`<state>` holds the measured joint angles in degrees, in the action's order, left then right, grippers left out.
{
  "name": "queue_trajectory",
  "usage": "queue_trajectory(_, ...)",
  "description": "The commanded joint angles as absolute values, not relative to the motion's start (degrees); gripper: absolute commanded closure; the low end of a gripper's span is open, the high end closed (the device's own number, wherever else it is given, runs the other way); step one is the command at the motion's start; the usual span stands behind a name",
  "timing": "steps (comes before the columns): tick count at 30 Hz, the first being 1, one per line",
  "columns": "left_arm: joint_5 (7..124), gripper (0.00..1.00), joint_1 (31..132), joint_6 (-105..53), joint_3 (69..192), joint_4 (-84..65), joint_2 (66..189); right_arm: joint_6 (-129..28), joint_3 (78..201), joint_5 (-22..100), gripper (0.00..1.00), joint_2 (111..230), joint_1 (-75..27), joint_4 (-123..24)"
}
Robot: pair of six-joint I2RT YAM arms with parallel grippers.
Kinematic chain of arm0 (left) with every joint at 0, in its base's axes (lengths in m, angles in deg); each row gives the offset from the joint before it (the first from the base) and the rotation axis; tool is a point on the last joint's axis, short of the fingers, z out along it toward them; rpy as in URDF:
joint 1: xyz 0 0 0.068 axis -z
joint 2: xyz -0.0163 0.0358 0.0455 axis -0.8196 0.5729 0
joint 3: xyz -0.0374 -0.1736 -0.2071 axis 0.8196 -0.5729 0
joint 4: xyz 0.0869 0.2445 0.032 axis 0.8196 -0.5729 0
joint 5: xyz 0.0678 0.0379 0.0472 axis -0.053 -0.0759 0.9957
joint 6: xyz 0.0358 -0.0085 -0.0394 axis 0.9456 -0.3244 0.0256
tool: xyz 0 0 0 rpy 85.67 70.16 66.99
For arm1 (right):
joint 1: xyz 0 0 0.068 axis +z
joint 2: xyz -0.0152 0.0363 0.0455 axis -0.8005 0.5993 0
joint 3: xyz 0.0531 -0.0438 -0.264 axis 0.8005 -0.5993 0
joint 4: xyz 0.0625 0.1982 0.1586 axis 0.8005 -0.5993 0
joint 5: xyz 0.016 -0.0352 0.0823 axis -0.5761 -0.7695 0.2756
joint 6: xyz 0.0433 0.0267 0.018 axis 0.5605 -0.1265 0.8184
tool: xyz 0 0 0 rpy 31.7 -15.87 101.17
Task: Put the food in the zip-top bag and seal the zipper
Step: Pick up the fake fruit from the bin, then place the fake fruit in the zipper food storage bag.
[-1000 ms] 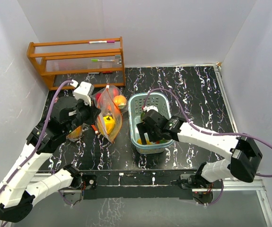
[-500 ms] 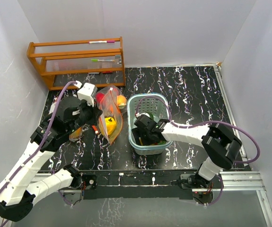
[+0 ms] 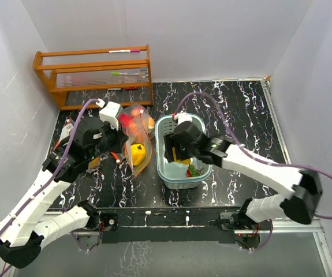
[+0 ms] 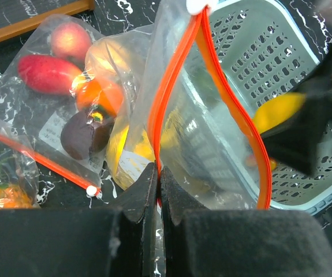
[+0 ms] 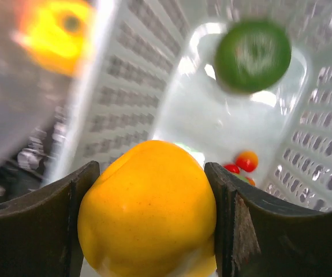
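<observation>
My left gripper (image 4: 158, 168) is shut on the orange zipper rim of the clear zip-top bag (image 4: 171, 86) and holds its mouth open beside the teal basket (image 4: 258, 52). A yellow fruit (image 3: 138, 153) lies inside that bag. Over the basket (image 3: 183, 183), my right gripper (image 5: 151, 167) is shut on a yellow-orange fruit (image 5: 148, 213) that fills the gap between its fingers. The same fruit (image 4: 275, 109) shows past the bag in the left wrist view. On the basket floor lie a green fruit (image 5: 252, 55) and small red and orange pieces (image 5: 243, 161).
A second, sealed bag (image 4: 67, 86) behind the open one holds red, orange and dark purple fruit. Another bag (image 4: 4, 193) lies at the left. A wooden rack (image 3: 93, 72) stands at the back left. White walls close in both sides.
My right gripper has closed on the yellow-orange fruit in the basket and lifted it. The left arm has shifted slightly, still pinching the bag's rim.
</observation>
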<state>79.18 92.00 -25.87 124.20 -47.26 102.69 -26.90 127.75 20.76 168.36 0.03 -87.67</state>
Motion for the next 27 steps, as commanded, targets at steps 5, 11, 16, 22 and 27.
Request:
queue_trajectory(5,76.84,1.0,91.96,-26.82,122.28,-44.13,103.68,-33.87,134.68,30.21,0.75,151.31,-0.01,-74.62)
queue_trajectory(11,74.87,1.0,91.96,-27.66,121.44,-42.94,104.56,-33.24,129.17,48.3,0.75,149.13,0.04,-51.12)
queue_trajectory(16,74.11,1.0,91.99,-27.87,121.99,-42.71,104.98,-29.07,126.66,56.28,0.75,155.8,0.22,-34.77)
queue_trajectory(22,73.45,1.0,91.97,-27.71,123.48,-43.62,104.74,-28.93,123.37,49.79,0.72,162.99,1.3,-26.99)
queue_trajectory(27,73.92,1.0,92.01,-27.35,123.97,-44.55,103.73,-29.39,122.88,44.94,0.6,166.2,1.76,-30.1)
